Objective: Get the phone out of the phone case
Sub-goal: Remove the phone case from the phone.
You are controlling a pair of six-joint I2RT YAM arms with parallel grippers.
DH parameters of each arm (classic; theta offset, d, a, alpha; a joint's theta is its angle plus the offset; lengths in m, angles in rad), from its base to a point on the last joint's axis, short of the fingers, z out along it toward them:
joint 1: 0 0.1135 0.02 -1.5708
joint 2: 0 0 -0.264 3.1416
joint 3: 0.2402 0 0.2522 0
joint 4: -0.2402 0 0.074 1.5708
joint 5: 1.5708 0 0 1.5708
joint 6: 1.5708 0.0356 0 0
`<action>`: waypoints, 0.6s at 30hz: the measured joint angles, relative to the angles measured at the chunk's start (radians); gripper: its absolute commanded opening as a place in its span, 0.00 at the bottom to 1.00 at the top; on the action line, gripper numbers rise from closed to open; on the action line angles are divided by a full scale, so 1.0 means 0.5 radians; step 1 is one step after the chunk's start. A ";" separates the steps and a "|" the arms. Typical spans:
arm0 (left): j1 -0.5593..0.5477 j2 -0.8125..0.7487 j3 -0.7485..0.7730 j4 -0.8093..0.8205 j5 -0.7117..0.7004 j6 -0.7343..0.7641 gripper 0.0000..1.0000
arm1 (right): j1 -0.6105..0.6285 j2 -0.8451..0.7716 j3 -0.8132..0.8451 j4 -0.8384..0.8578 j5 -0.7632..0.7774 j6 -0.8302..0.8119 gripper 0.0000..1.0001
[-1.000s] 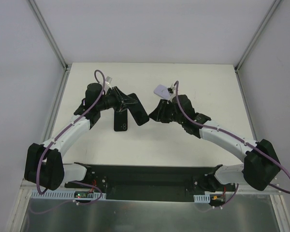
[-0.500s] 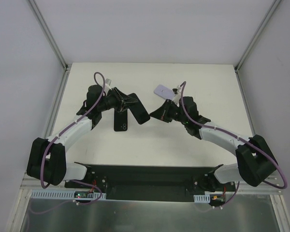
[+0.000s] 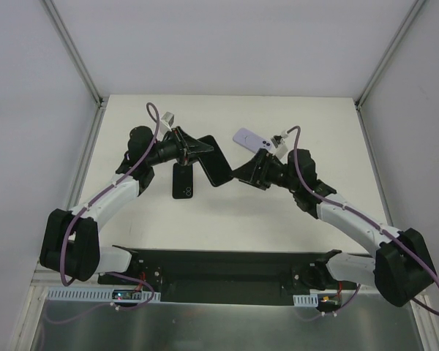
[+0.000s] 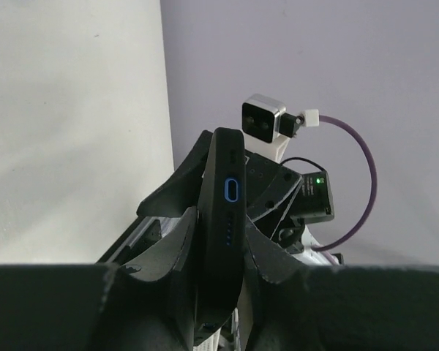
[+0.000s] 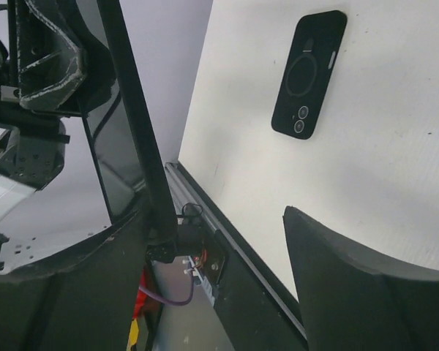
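Note:
A black phone in its black phone case (image 3: pixel 214 162) hangs above the table, and my left gripper (image 3: pixel 196 150) is shut on it. In the left wrist view the cased phone (image 4: pixel 227 212) stands edge-on between my left gripper's (image 4: pixel 221 219) fingers, its blue-rimmed port facing the camera. My right gripper (image 3: pixel 243 172) is open at the phone's free end. In the right wrist view the case's edge (image 5: pixel 135 124) runs down along the left finger (image 5: pixel 80 292) of my right gripper (image 5: pixel 216 213), and the wide gap between the jaws holds nothing.
A second black phone-shaped item (image 3: pixel 183 183) lies back-up on the white table (image 3: pixel 278 212) below the held one; it also shows as the black item (image 5: pixel 309 73) in the right wrist view. A lavender phone-shaped item (image 3: pixel 249 137) lies behind the right wrist. A black base rail (image 3: pixel 227 267) lines the near edge.
My right gripper has gone from partly open to wide open and shifted slightly right. The left gripper keeps its hold, with the cased phone raised and turned a little.

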State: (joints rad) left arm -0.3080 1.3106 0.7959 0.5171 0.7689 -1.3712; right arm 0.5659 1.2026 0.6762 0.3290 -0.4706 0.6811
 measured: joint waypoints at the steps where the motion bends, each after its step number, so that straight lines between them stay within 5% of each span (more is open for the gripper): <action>1: -0.002 0.000 0.001 0.031 0.031 -0.009 0.00 | -0.005 -0.025 -0.003 -0.010 -0.028 0.007 0.72; 6: -0.014 0.002 0.005 0.140 0.127 -0.038 0.00 | -0.012 -0.086 -0.024 0.042 -0.174 0.082 0.46; 18: -0.012 0.079 0.031 0.333 0.233 -0.085 0.00 | -0.026 0.055 -0.125 0.628 -0.463 0.514 0.28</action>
State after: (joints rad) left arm -0.3141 1.3502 0.8116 0.6838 0.8856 -1.4139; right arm 0.5529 1.2301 0.6136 0.6430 -0.7021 0.9382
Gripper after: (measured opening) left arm 0.191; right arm 0.305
